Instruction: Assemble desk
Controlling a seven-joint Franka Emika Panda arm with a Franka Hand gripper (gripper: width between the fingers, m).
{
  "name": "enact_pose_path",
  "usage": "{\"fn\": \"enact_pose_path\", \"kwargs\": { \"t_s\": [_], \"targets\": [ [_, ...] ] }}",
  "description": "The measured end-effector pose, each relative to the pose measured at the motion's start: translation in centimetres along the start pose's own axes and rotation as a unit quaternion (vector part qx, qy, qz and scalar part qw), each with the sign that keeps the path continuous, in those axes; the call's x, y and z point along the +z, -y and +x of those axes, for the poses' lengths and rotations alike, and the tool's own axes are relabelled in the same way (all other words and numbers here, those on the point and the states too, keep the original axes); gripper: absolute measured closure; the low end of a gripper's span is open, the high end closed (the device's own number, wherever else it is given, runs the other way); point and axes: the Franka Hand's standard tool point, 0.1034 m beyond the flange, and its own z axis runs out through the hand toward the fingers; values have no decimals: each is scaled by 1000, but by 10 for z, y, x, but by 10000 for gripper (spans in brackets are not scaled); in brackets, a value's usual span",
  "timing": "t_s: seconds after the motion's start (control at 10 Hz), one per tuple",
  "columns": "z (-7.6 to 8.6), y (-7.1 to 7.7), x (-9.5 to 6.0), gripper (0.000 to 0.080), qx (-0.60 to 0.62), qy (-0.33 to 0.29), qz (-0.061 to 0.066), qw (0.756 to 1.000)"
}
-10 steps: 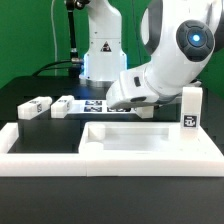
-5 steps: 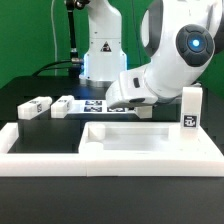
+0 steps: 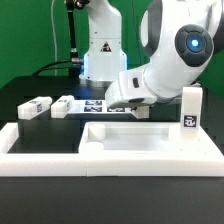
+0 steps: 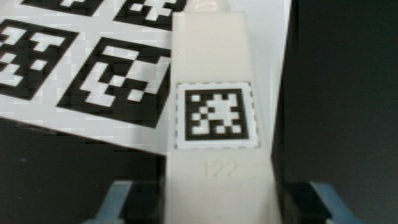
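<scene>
Fingers (image 4: 128, 203): part-open, one on each flank of the lying leg (image 4: 217, 60). A dark slit shows between each finger and the leg's side, but the leg is most likely clamped.
Leg position: flat on the worktop (image 3: 12, 102), tagged face toward the wrist camera, with its far part over the marker board (image 4: 71, 60).
Long axis: runs straight away from the wrist, crosswise to the line from finger to finger. The fingers face its two long sides near one end.
Key relation: the leg sits about midway in the gap, with like slits on both sides. By my judgement, the grasp is closed and needs no sideways shift.
Arm (image 3: 165, 60): bent low over the centre of the exterior view, just behind the desk top (image 3: 140, 140). Its hand hides the fingers and most of this leg there.
Desk top: lower centre, rim up, one leg fitted at the back right corner.
Other legs: far-left leg (image 3: 35, 107) and second lying leg (image 3: 65, 105) at middle left. Upright leg (image 3: 190, 105) stands at middle right.
Risk: a grip near the end may let the leg tip when raised.
</scene>
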Motion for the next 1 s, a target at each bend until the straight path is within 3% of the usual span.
{"fn": "enact_pose_path", "kwargs": {
  "t_s": [0.2,0.4,0.6,0.7,0.9,1.0],
  "targets": [
    [-2,-2,-3,512,0,2,1,1000],
    [-23,-21,-63,512,8,-29,10,999],
    [-56,-58,-102,511,15,-60,32,998],
    [-65,-70,-107,511,15,-59,39,997],
    [-49,-68,-110,511,16,-122,29,992],
    [-50,-69,-112,511,16,-157,28,987]
  ]
}}
